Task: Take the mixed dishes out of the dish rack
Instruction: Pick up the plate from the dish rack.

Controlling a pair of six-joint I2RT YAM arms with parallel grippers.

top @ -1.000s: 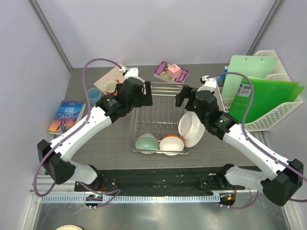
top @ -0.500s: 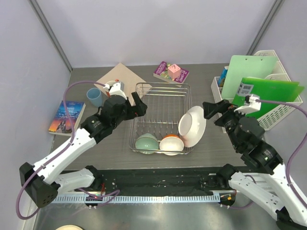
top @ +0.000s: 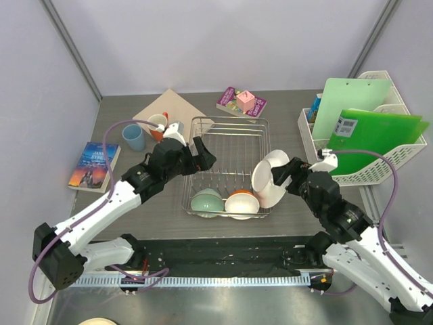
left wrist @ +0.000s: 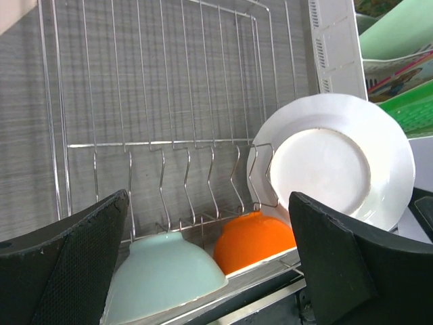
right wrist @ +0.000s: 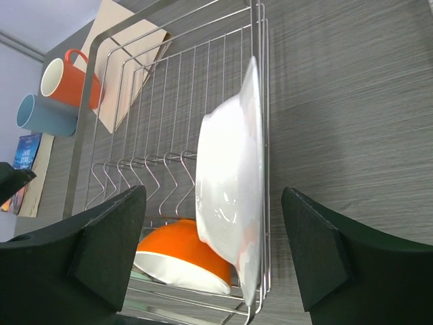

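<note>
The silver wire dish rack [top: 226, 145] holds a pale green bowl [top: 206, 202] and an orange-outside bowl [top: 242, 202], both tipped on edge at its near end. A large white plate [top: 269, 181] leans on edge against its right wall. My left gripper [top: 205, 156] is open and empty over the rack's left rim; its view shows the green bowl [left wrist: 162, 277], orange bowl [left wrist: 254, 237] and plate [left wrist: 338, 162]. My right gripper [top: 283, 175] is open just right of the plate [right wrist: 230, 183], its jaws either side of the plate's edge without touching. The orange-red mug [top: 158, 124] and light-blue cup [top: 133, 137] stand on the table left of the rack.
A wooden board [top: 177, 108] lies behind the mug. A paperback [top: 95, 164] lies at the far left. A purple book with a pink cube [top: 241, 101] lies behind the rack. A white file basket [top: 379, 166] with green folders stands at the right.
Both arms pulled back from over the rack's far end. The right gripper swung out right, then came back down beside the plate. The left gripper settled over the rack's left rim.
</note>
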